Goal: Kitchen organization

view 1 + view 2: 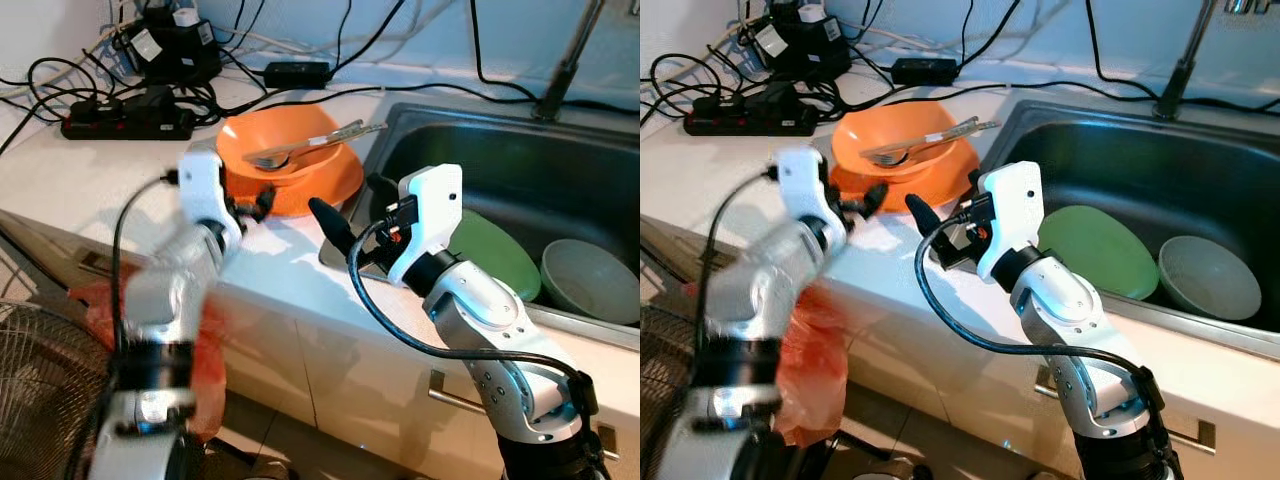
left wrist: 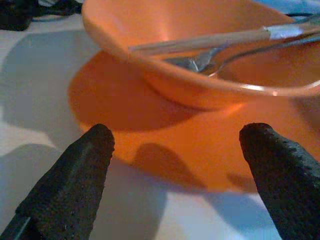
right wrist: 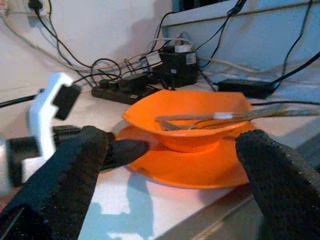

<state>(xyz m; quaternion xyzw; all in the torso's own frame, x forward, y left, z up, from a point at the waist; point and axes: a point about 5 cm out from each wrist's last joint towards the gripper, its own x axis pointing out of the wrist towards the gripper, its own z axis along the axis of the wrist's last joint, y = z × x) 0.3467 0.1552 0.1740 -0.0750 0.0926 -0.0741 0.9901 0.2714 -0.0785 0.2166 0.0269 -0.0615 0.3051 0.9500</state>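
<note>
**Orange bowl and plate by the sink, both grippers spread near them**

An orange bowl [image 1: 285, 140] sits on an orange plate [image 1: 335, 185] on the white counter [image 1: 60, 165], just beside the steel sink [image 1: 520, 165]. A fork [image 1: 290, 152] and a second utensil lie across the bowl, handles pointing toward the sink.

The left gripper [image 2: 177, 165] is at the plate's near edge, its two black fingers spread wide with nothing between them. The right gripper [image 3: 175, 175] hovers over the counter edge beside the sink, also spread wide and empty, facing the bowl.

In the sink lie a green plate [image 1: 495, 250] and a pale green bowl [image 1: 590, 280]. Behind the orange bowl are a black power strip [image 1: 125, 120], adapters and tangled cables. No writing or brand is legible on anything.
</note>
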